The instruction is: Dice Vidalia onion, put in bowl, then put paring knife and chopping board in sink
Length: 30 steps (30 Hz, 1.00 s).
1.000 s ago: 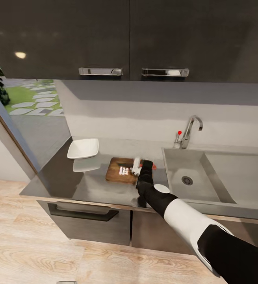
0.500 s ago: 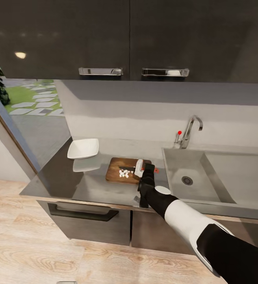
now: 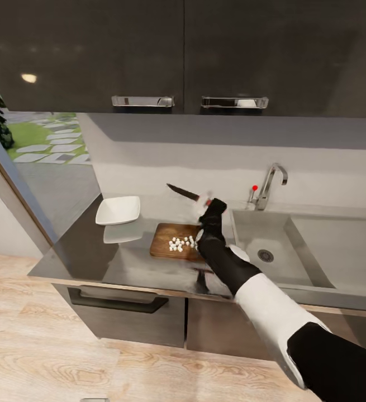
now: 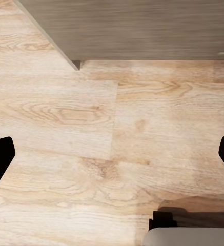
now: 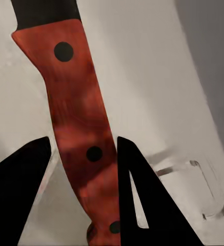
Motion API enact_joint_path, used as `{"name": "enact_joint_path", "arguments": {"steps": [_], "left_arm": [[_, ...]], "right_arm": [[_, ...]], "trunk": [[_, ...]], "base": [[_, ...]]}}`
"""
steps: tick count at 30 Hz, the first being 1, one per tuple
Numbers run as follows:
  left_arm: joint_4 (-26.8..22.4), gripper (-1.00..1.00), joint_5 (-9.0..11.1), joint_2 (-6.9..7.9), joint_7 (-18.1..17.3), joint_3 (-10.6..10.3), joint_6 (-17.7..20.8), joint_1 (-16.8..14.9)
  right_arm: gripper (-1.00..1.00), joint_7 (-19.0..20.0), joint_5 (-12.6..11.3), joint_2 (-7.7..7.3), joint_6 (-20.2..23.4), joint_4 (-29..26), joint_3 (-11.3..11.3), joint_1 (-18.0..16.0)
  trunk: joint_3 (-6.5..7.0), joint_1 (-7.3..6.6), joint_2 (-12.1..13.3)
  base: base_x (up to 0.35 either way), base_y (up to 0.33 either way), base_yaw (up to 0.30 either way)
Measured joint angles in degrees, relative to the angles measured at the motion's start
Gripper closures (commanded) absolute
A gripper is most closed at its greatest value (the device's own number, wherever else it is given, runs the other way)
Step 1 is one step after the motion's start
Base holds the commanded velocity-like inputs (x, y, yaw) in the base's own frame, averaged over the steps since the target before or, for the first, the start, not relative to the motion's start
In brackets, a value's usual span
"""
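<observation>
Now the right gripper (image 3: pixel 206 202) clamps the paring knife (image 3: pixel 184 193) above the chopping board (image 3: pixel 163 245), clear of the diced onion (image 3: pixel 180 243). The left gripper (image 4: pixel 112 154) hangs spread and empty over the floor.

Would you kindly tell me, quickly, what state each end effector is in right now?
Left end effector: open, holding nothing, above the wooden floor.
Right end effector: closed on the red-handled, dark-bladed paring knife.

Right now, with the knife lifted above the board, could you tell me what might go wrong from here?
The red-handled paring knife sits between the right gripper fingers only at the handle's lower end, so it could pivot or slip. The tiny white onion cubes lie loose on the dark brown wooden chopping board; a low sweep might scatter them onto the glossy grey countertop.
</observation>
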Motion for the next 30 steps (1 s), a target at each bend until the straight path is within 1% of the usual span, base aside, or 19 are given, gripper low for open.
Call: {"name": "enact_joint_path", "arguments": {"steps": [1, 2, 4, 6, 9, 10, 11, 12, 13, 16, 17, 18, 19, 20, 21, 23, 24, 26, 30], "left_arm": [[0.00, -1.00, 0.00, 0.00, 0.03, 0.00, 0.00, 0.00], [0.00, -1.00, -0.01, 0.00, 0.03, 0.00, 0.00, 0.00], [0.00, -1.00, 0.00, 0.00, 0.03, 0.00, 0.00, 0.00], [0.00, -1.00, 0.00, 0.00, 0.01, 0.01, 0.00, 0.00], [0.00, -1.00, 0.00, 0.00, 0.03, 0.01, 0.00, 0.00], [0.00, -1.00, 0.00, 0.00, 0.02, 0.01, 0.00, 0.00], [0.00, -1.00, 0.00, 0.00, 0.03, 0.01, 0.00, 0.00], [0.00, -1.00, 0.00, 0.00, 0.03, 0.01, 0.00, 0.00], [0.00, -1.00, 0.00, 0.00, 0.03, -0.01, 0.00, 0.00], [0.00, -1.00, 0.01, 0.00, 0.02, -0.01, 0.00, 0.00], [-0.01, -1.00, 0.01, 0.00, 0.04, 0.00, 0.00, 0.00], [0.00, -1.00, 0.00, 0.00, 0.05, 0.00, 0.00, 0.00], [0.00, -1.00, 0.00, 0.00, 0.05, 0.01, 0.00, 0.00], [0.00, -1.00, 0.00, 0.00, 0.05, 0.01, 0.00, 0.00], [-0.01, -1.00, 0.00, 0.00, 0.07, 0.01, -0.01, 0.00], [0.00, -1.00, 0.00, 0.00, 0.06, 0.01, 0.00, 0.00], [0.00, -1.00, 0.00, 0.00, 0.07, -0.01, 0.00, 0.00], [0.00, -1.00, 0.00, 0.00, 0.06, 0.00, 0.00, 0.00], [0.00, -1.00, 0.00, 0.00, 0.08, 0.01, 0.00, -0.01]], "right_arm": [[1.00, 0.02, -0.18, 0.00, 0.10, -2.40, -2.52, 0.00], [1.00, 0.32, -0.23, 0.00, 0.27, -5.44, -5.94, -0.01], [1.00, 1.18, -0.46, 0.00, 0.57, -8.58, -10.93, -0.01], [1.00, 2.88, -0.41, 0.00, 1.24, -11.57, -16.99, -0.02], [1.00, 8.44, -0.28, -0.01, 2.88, -15.87, -27.35, -0.02], [1.00, 9.57, -0.39, -0.05, 3.41, -16.35, -28.87, -0.02], [1.00, 12.05, -0.13, -0.05, 4.25, -17.10, -31.47, -0.02], [1.00, 14.40, -0.13, -0.05, 4.99, -17.71, -33.39, -0.02], [1.00, 16.41, -0.37, -0.16, 5.57, -18.13, -34.65, -0.02], [1.00, 21.18, -0.77, -4.23, 6.58, -18.62, -36.64, -0.02], [1.00, 23.04, -0.68, -5.89, 7.00, -18.71, -38.30, -0.02], [1.00, 24.20, -0.89, -6.70, 7.32, -18.74, -40.05, -0.01], [1.00, 25.32, -0.91, -7.19, 7.59, -18.76, -42.10, -0.01], [1.00, 26.39, -0.90, -7.53, 7.76, -18.77, -44.28, -0.01], [1.00, 28.21, -0.47, -7.97, 7.93, -18.79, -48.79, -0.01], [1.00, 28.87, -0.74, -8.31, 8.07, -18.79, -51.74, 0.00], [1.00, 29.02, -0.72, -8.51, 8.14, -18.77, -52.67, 0.00], [1.00, 29.18, -0.70, -8.77, 8.59, -18.46, -53.71, 0.00], [1.00, 29.26, -0.76, -8.77, 11.96, -16.37, -54.34, 0.05]], "trunk": [[0.00, 0.00, 0.00], [0.00, 0.00, 0.00], [0.00, 0.00, 0.01], [0.00, 0.00, 0.01], [-0.01, 0.00, 0.01], [-0.01, 0.00, 0.01], [-0.01, 0.00, 0.01], [-0.01, 0.00, 0.01], [-0.01, 0.00, 0.01], [-0.01, 0.00, 0.01], [-0.01, 0.01, 0.01], [-0.01, 0.00, 0.01], [-0.01, 0.00, 0.01], [-0.01, 0.00, 0.01], [-0.01, 0.00, 0.01], [-0.01, 0.00, 0.01], [-0.01, 0.00, 0.01], [-0.01, 0.00, 0.01], [-0.01, 0.01, 0.02]], "base": [[0.000, 0.000, 0.000], [0.000, 0.000, 0.000], [0.000, 0.000, 0.000], [0.000, 0.000, 0.000], [0.000, 0.000, 0.000], [0.000, 0.000, 0.000], [0.000, 0.000, 0.000], [0.000, 0.000, 0.000], [0.000, 0.000, 0.000], [0.000, 0.000, 0.000], [0.000, 0.000, 0.000], [0.000, 0.000, 0.000], [0.000, 0.000, 0.000], [0.000, 0.000, 0.000], [0.000, 0.000, 0.000], [0.000, 0.000, 0.000], [0.000, 0.000, 0.000], [0.000, 0.000, 0.000], [0.000, 0.000, 0.000]]}}
